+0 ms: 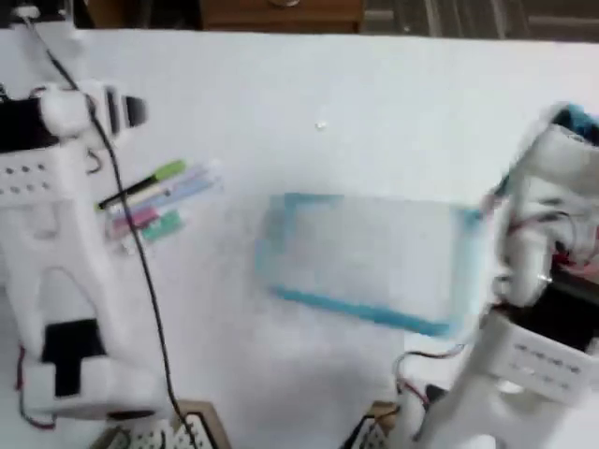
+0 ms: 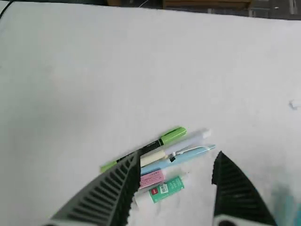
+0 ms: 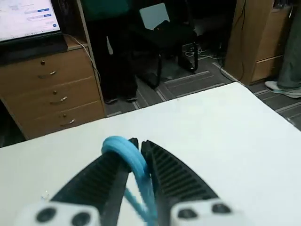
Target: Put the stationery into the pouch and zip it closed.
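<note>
Left gripper [image 2: 178, 157]: black ribbed jaws stand apart, poised above the stationery with nothing between them. Right gripper [image 3: 139, 143]: jaws clamped together on a bright blue soft loop [image 3: 120, 148]. This looks to be part of the pouch, though I cannot tell whether it is the zip pull or the edge trim.

Location of items: the translucent flat pouch with blue trim [image 1: 374, 257] lies near the middle of the white table [image 1: 374, 112], its right end at the right arm [image 1: 533, 281]. The stationery [image 1: 154, 201] lies in one tight cluster, well apart from the pouch and just beside the left arm [image 1: 56, 234]. From the left wrist view the cluster comprises:
- a green-capped highlighter with a black barrel [image 2: 171, 135];
- a white pen [image 2: 193, 139] and a pale blue pen [image 2: 188, 154], side by side and touching;
- a small pink block [image 2: 151, 179] and a small green-labelled piece [image 2: 164, 189] just beside them.

Handling assessment: the pens are light, stiff and smooth-barrelled, and likely to roll or slip if pinched near an end. Hold is best taken across the mid-barrel, square to its length. The items lie parallel and in contact, so a closing jaw may catch two at once or push a neighbour aside. The two small pieces sit low and will need a close pinch. The pouch is soft and limp. Its mouth will not stay open unaided, so the right gripper's hold on the loop is what keeps it steady for loading.
</note>
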